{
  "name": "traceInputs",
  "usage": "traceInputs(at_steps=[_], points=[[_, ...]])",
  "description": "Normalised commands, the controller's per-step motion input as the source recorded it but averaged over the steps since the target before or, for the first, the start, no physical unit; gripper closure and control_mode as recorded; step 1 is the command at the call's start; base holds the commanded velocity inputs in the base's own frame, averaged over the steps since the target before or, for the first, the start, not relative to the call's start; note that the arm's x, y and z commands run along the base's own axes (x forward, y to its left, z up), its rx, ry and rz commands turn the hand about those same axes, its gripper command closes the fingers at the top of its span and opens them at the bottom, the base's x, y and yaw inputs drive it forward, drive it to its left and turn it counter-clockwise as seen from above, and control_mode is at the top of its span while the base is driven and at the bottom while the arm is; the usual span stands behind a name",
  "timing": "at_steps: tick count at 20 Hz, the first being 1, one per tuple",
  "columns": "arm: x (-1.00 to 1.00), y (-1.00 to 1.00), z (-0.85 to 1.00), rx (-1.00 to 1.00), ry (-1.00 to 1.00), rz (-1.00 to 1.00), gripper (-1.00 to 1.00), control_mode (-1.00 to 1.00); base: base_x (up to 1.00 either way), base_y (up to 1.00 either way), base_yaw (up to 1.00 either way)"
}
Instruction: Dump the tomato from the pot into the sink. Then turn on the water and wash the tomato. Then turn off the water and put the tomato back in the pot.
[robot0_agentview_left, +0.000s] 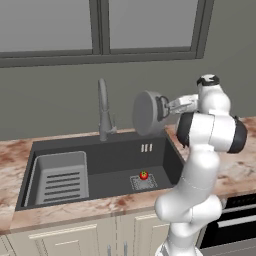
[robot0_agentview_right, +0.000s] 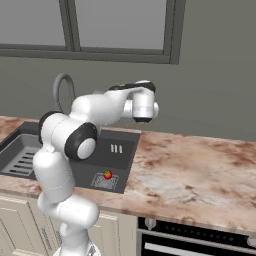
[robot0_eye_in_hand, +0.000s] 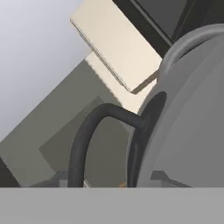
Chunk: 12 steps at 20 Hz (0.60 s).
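1. The claw (robot0_agentview_left: 164, 107) is clenched on the pot (robot0_agentview_left: 146, 113), gripping it at its rim by one dark side handle, high above the right end of the sink (robot0_agentview_left: 100, 159).
2. The pot is tipped on its side, its flat round bottom facing the left base camera and its mouth turned away, toward the wall behind the sink.
3. In the hand view the pot's grey wall (robot0_eye_in_hand: 188, 131) curves up the right side of the picture, with its dark looped handle (robot0_eye_in_hand: 87, 135) arching out to the left of it.
4. The tomato (robot0_agentview_left: 144, 175) lies on the floor of the sink, resting on the square drain grate (robot0_agentview_left: 143, 182), well below the pot and apart from it; the right base view shows the same red ball (robot0_agentview_right: 107, 174) on the grate.
5. A ribbed grey rack (robot0_agentview_left: 61, 177) fills the left part of the basin, well apart from the tomato.
6. The gooseneck faucet (robot0_agentview_left: 104, 111) stands at the back edge of the sink, to the left of the held pot; no water shows at its spout.
7. The marbled desk (robot0_agentview_right: 195, 170) runs around the sink and off to the right, with an oven front (robot0_agentview_right: 200, 241) below it.
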Motion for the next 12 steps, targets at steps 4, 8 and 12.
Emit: traceInputs(at_steps=[4, 8, 12], points=[[-0.26, -0.16, 0.34, -0.34, -0.06, -0.10, 1.00, -1.00, 0.00, 0.00, 0.00], [-0.37, -0.09, 0.30, -0.42, -0.08, -0.13, 1.00, -1.00, 0.00, 0.00, 0.00], [-0.40, -0.20, 0.13, -0.44, -0.03, -0.18, 1.00, -1.00, 0.00, 0.00, 0.00]])
